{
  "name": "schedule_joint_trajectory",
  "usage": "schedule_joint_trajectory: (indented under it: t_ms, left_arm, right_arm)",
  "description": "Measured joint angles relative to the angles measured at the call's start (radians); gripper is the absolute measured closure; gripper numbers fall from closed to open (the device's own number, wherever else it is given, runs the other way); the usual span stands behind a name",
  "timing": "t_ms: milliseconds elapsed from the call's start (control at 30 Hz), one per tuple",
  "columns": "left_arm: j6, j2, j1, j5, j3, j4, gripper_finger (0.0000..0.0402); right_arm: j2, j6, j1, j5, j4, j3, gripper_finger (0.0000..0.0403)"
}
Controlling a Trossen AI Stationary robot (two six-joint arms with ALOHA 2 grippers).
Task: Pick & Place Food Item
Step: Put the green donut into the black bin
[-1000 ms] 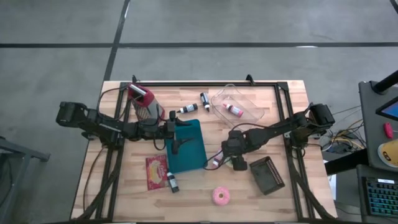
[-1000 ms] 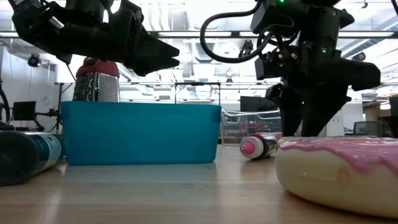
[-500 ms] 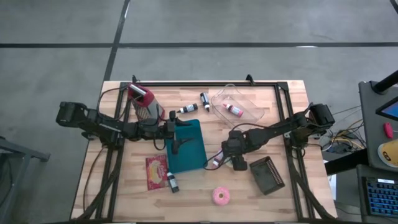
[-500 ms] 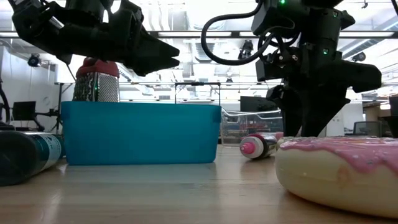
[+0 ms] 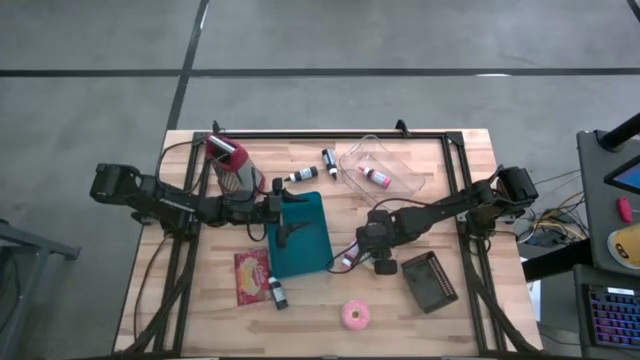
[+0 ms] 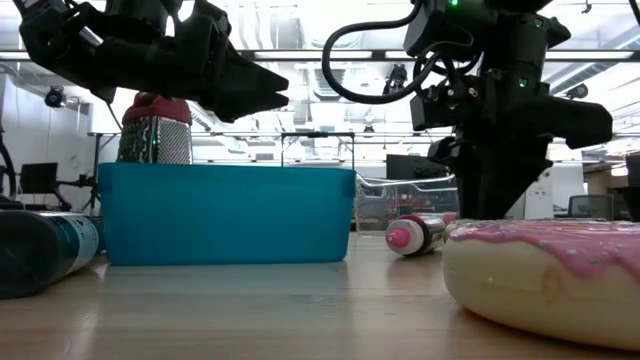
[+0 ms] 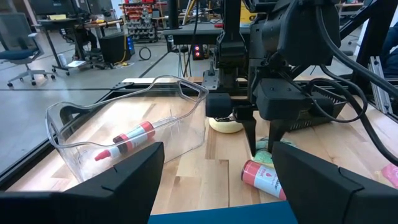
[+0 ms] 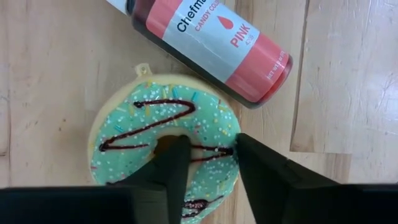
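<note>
Pale wood planks make up the table [image 5: 200, 310], framed in black rail and set on a grey floor crossed by dark lines. Beyond it, the low view takes in a bright workshop — ceiling ducts, monitors, shelving.

At centre sits a teal bin [image 5: 303, 235], the likely drop point for the food. The left gripper [image 5: 291, 212] hovers over the bin's edge with fingers spread wide and nothing between them — a waiting pose, to judge by its distance from the work. A clear tub [image 5: 388, 166] at the far side holds one pink-capped bottle [image 5: 375, 176]; a black tray [image 5: 430, 281] lies near the right arm, and a red-topped grater [image 5: 229, 163] stands by the left arm.

The task's thing, a mint-iced doughnut [image 8: 166, 147], lies flat on the table right of the bin, touching a pink candy-colour bottle [image 8: 208, 42]. The right gripper [image 8: 208, 149] is straight above it, one finger in the hole and the other on the icing, pinching the ring between them — the jaws look mid-squeeze, with the doughnut not yet lifted. A pink doughnut [image 5: 355, 315] sits apart at the near edge.
</note>
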Motion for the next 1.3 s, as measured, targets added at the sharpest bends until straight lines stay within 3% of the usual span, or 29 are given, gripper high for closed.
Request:
schedule_joint_trajectory:
  t_ms: [433,1300]
  left_arm:
    - [0.0,0.0,0.0,0.0,0.0,0.0,0.0097]
    - [0.0,0.0,0.0,0.0,0.0,0.0,0.0096]
  right_arm:
    - [0.0,0.001,0.001,-0.016,-0.001,0.0,0.0382]
    - [-0.001,0.005,0.006,-0.037,-0.066,0.042,0.039]
